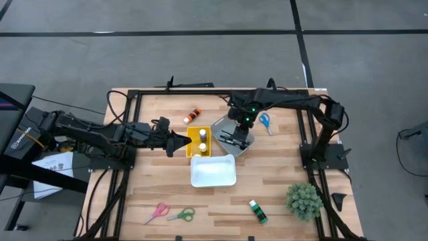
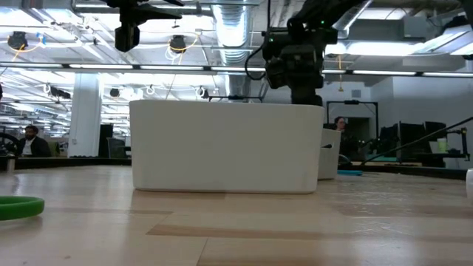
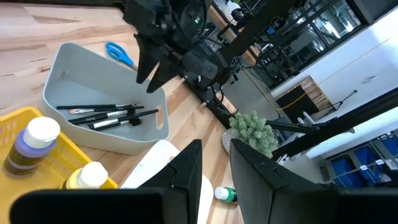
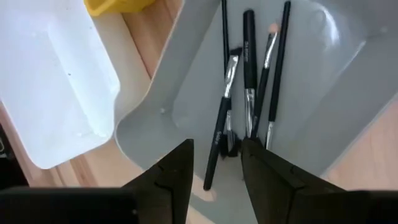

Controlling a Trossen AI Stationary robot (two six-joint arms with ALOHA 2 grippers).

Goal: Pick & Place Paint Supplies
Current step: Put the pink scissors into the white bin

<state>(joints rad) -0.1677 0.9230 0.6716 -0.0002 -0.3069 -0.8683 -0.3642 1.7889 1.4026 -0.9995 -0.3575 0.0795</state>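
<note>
- The landmark is the white tray (image 1: pixel 212 171) in the middle of the table (image 1: pixel 281 187).
- The right gripper (image 4: pixel 216 160) hangs over the grey tray (image 1: pixel 224 128), which sits just behind the white tray on the right arm's side.
- Its fingers are a little apart and hold nothing.
- The dark paintbrushes (image 4: pixel 249 81) lie loose in the grey tray, right under those fingers. I count about 5.
- My guess: the brush step is in hand and a brush is now down in its tray.
- The left gripper (image 3: pixel 214 163) waits beside the yellow basket (image 1: pixel 193 134), which touches the back of the white tray. Its fingers are a little apart and empty.
- 2 paint bottles (image 1: pixel 202 140) stand in the yellow basket.
- An orange bottle (image 1: pixel 194 114) lies behind the basket, and blue scissors (image 1: pixel 265 121) lie just past the grey tray.
- A green bottle (image 1: pixel 257 210), pink scissors (image 1: pixel 158 212) and green scissors (image 1: pixel 182 214) lie in front of the white tray.
- Next, the right gripper should lift clear and go for the blue scissors, with its fingers open wide enough to fit.
</note>
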